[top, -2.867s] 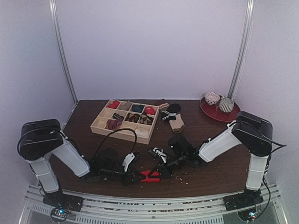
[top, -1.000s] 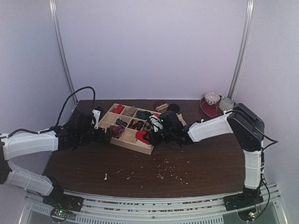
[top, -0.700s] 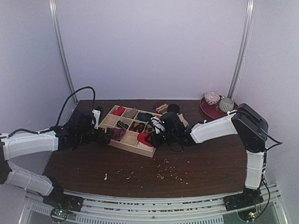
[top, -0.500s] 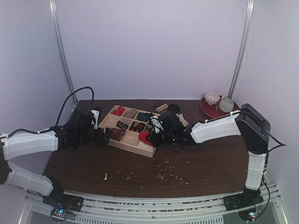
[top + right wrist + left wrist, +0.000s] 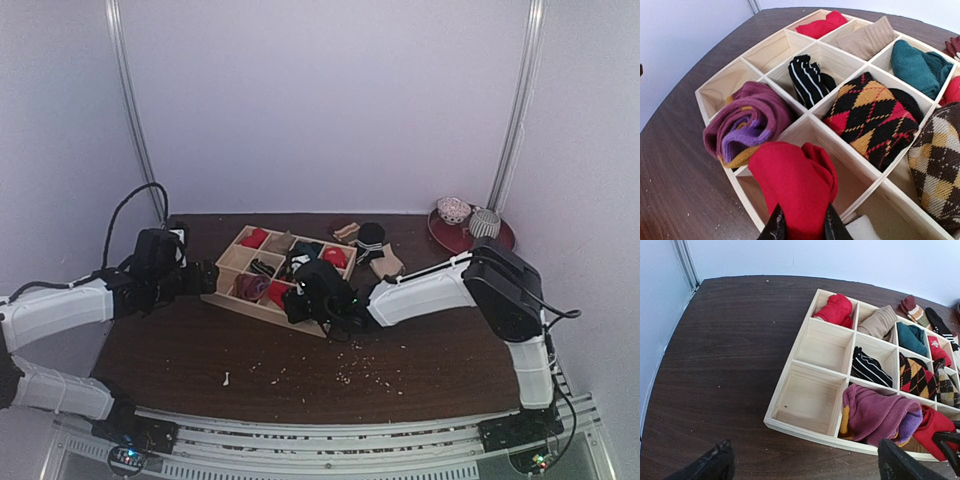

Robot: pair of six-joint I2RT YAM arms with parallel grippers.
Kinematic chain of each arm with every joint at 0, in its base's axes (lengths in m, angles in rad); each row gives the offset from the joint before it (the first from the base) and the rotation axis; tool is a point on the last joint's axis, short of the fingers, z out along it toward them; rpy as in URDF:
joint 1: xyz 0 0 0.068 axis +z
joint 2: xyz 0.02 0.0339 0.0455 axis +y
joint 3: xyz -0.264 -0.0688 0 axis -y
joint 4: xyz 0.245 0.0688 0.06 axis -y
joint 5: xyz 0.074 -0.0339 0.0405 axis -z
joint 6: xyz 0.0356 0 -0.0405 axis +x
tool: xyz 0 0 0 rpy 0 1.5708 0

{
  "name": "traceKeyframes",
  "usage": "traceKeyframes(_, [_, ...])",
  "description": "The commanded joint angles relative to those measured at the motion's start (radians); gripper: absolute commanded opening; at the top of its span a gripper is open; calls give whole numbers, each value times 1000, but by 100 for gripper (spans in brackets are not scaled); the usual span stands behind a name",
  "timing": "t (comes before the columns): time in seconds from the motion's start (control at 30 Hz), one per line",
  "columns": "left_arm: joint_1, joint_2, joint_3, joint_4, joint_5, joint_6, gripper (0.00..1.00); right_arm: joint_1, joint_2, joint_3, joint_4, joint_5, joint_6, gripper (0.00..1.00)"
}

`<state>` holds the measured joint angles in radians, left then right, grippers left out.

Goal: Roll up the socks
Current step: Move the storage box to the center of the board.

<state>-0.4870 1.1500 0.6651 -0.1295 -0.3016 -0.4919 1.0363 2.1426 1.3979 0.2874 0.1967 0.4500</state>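
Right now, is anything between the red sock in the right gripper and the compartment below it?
Nothing visible. The red sock hangs over a compartment that looks bare; the purple roll sits in the next one.

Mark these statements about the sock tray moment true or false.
1. The right hand grips a rolled red sock. True.
2. The left hand is shut on a sock. False: it is open and holds nothing.
3. The teal sock lies on the table outside the tray. False: it sits in a tray compartment.
4. The corner compartment next to the purple sock is empty. True.
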Motion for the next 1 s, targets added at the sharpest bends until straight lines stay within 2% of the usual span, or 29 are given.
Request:
traceKeyframes(0.0, [3, -29, -27, 49, 28, -17, 98, 1, 35, 7, 67, 168, 46, 0])
traceKeyframes(0.37, [3, -32, -53, 89, 93, -21, 98, 26, 164, 149, -47, 219, 71, 0])
traceKeyframes(0.63, [3, -48, -49, 87, 115, -22, 98, 58, 187, 126, -207, 219, 147, 0])
traceKeyframes(0.83, [4, -82, -51, 78, 125, -23, 98, 56, 91, -31, -333, 152, 56, 0])
traceKeyframes(0.97, [2, -74, -52, 94, 135, -22, 98, 39, 43, -46, -491, 80, -66, 0])
